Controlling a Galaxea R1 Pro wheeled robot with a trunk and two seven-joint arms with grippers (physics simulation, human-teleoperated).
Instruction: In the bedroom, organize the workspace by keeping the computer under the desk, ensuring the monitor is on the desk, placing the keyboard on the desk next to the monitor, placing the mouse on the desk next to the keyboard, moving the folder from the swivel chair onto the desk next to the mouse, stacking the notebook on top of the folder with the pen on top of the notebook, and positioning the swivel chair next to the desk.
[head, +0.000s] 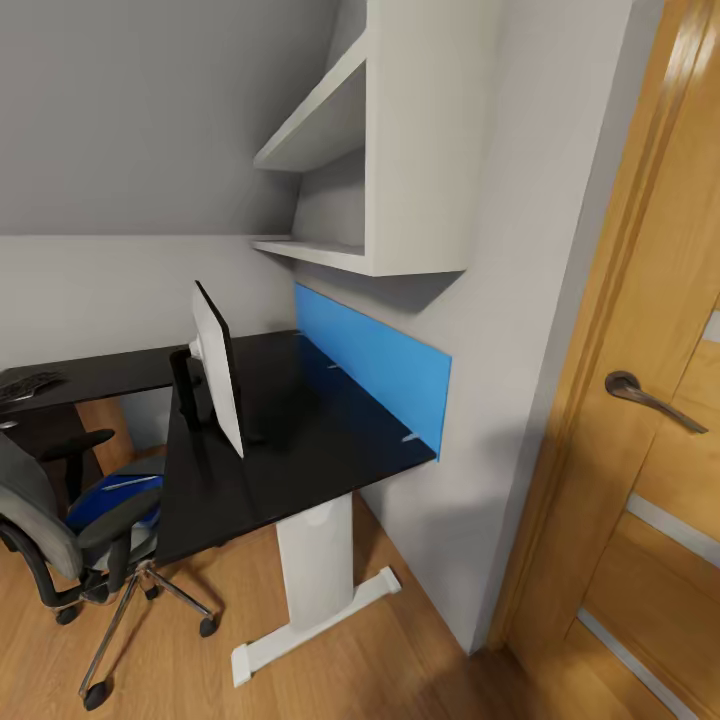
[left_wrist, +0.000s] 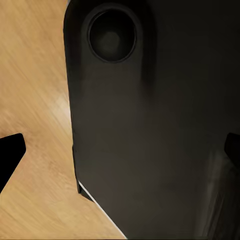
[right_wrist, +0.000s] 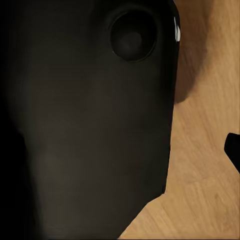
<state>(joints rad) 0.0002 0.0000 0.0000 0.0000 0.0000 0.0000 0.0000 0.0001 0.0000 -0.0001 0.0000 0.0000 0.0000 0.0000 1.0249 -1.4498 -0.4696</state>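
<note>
A black L-shaped desk (head: 320, 440) stands against the wall. The monitor (head: 218, 368) stands on it, seen edge-on. A dark keyboard (head: 25, 385) lies on the desk's far left wing. The grey swivel chair (head: 45, 530) stands at the desk's left, with the blue folder (head: 105, 500) on its seat and a thin white item lying on the folder. In the left wrist view my left gripper (left_wrist: 120, 150) hangs open over the wood floor beside my own black body. My right gripper (right_wrist: 120, 150) also looks open, with one fingertip (right_wrist: 233, 150) showing. Neither holds anything.
A wooden door (head: 640, 480) with a metal handle (head: 650, 395) is at the right. A blue panel (head: 375, 360) backs the desk, with white wall shelves (head: 340, 200) above it. The desk's white leg (head: 315, 570) rests on the wood floor.
</note>
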